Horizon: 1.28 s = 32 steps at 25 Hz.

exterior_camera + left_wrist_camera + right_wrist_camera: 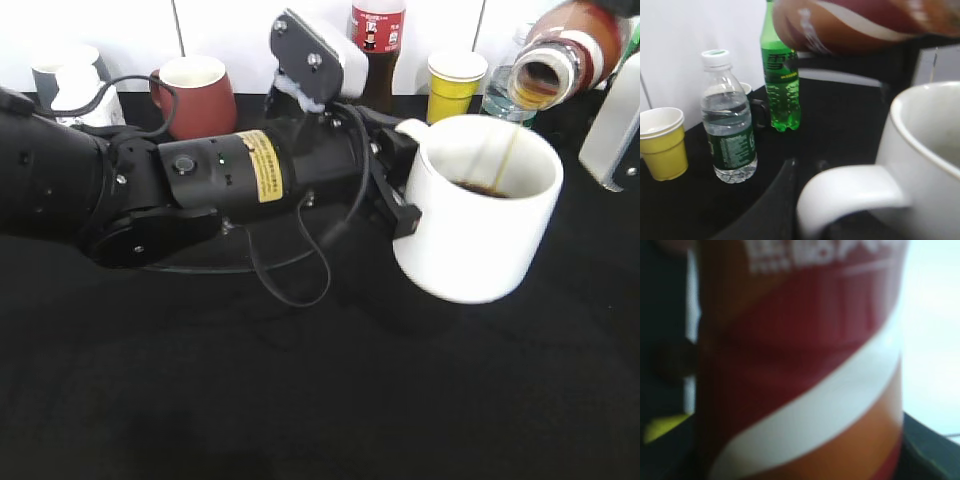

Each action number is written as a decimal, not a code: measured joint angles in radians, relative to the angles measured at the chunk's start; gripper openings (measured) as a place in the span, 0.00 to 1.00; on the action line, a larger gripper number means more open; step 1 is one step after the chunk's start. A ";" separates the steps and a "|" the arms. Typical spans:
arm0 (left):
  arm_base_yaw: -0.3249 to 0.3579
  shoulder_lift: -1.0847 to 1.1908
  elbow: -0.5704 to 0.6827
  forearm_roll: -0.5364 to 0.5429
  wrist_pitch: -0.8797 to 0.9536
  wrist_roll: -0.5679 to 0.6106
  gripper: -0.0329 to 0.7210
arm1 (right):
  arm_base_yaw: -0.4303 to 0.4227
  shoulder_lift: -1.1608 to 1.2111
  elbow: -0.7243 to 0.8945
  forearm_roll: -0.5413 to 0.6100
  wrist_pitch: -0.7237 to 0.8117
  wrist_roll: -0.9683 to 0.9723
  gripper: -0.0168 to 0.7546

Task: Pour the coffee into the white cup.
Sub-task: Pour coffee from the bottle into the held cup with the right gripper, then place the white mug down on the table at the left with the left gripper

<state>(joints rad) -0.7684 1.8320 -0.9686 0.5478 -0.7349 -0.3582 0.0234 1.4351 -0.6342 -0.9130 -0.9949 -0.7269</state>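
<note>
You are mid-pour: a thin brown stream runs from the coffee (570,55) into the white cup (482,210), where dark liquid already pools. The left end effector (400,190) grips the cup by its handle side, holding it off the counter (300,400). The bottle fills the right wrist view, so you cannot tell how the right end effector stands. Its long axis tilts, mouth down-left over the rim; judge the next move as tipping back upright, steadily.

White cup (485,225); orange-brown and red coffee bottle (572,50), white swirl.
</note>
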 joint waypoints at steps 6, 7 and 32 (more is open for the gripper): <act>0.037 0.000 0.000 -0.016 -0.059 0.000 0.12 | 0.000 -0.001 0.000 -0.040 -0.001 0.638 0.69; 0.058 0.000 0.005 -0.018 -0.060 0.000 0.12 | 0.000 -0.001 0.000 -0.040 0.006 0.830 0.69; 0.436 0.301 0.164 -0.483 -0.433 0.305 0.13 | 0.000 -0.001 0.000 -0.038 0.104 1.471 0.69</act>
<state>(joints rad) -0.3324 2.1335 -0.8045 0.0648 -1.1674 -0.0532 0.0234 1.4340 -0.6342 -0.9509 -0.8907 0.7446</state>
